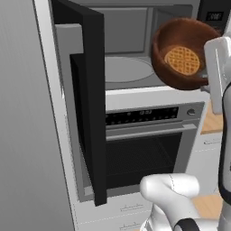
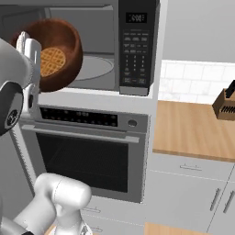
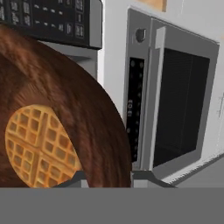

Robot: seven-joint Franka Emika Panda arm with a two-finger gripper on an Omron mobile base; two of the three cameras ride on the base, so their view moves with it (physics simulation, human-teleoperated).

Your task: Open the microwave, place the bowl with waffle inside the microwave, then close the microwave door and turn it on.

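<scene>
Tilted bowl with waffle (image 3: 65,131) sits gripped in claw (image 3: 107,177).

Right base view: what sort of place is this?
A rendered home kitchen: a built-in microwave stacked over an oven, a wooden counter with white tile behind, and a knife block.

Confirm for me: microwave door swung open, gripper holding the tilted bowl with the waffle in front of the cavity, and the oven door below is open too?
Not quite. The oven door below is shut, as the right base view shows. The rest holds: the microwave door is swung open and the gripper holds the tilted bowl with the waffle in front of the cavity.
</scene>
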